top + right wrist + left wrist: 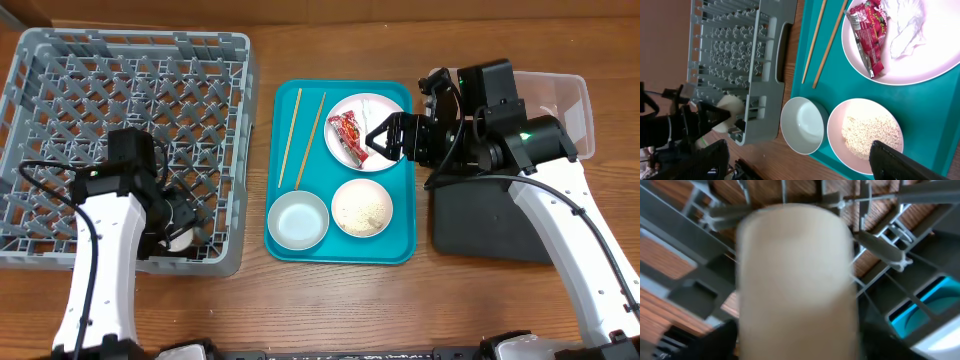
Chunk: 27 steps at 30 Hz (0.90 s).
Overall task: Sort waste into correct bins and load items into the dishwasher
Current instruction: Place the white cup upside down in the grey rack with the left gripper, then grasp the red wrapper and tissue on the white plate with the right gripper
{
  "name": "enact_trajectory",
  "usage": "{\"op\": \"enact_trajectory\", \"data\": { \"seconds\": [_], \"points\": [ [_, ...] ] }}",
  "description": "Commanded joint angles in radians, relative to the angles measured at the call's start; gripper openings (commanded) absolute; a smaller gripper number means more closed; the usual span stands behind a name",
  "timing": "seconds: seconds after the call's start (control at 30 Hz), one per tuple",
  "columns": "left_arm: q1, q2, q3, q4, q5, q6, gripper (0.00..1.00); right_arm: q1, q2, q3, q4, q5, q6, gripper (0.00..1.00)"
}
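We see right hand [380, 138] wide near wrapper [347, 135] — a shallow pinch may drag the plate [382, 106]; left hand [188, 228] state: cannot tell

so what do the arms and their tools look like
The left arm and right arm match: smooth white shells, black joints, thin black cables looping alongside. The left tool and right tool are black with two fingers. A small green light shows near the right arm's wrist.
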Motion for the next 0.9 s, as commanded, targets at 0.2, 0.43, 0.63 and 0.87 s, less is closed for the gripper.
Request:
{"op": "enact_trajectory", "data": {
  "seconds": [0.2,0.43,0.63,0.87],
  "points": [
    [0.028,0.015,0.170,-0.083,0.036,-0.014,1.00,0.006,-0.002,0.011,-0.008,0.008,-0.008,0.91],
    [0.002,0.011,0.418,-0.176,0.146,0.106,1.00,0.006,-0.002,0.011,-0.008,0.011,-0.008,0.91],
    [-0.150,0.004,0.433,-0.167,0.218,0.239,0.97,0.044,-0.002,0.011,-0.009,0.034,-0.011,0.84],
    [-0.331,-0.027,0.440,-0.150,0.218,0.270,0.92,0.192,0.026,0.009,0.027,0.366,-0.004,0.71]
  ]
}}
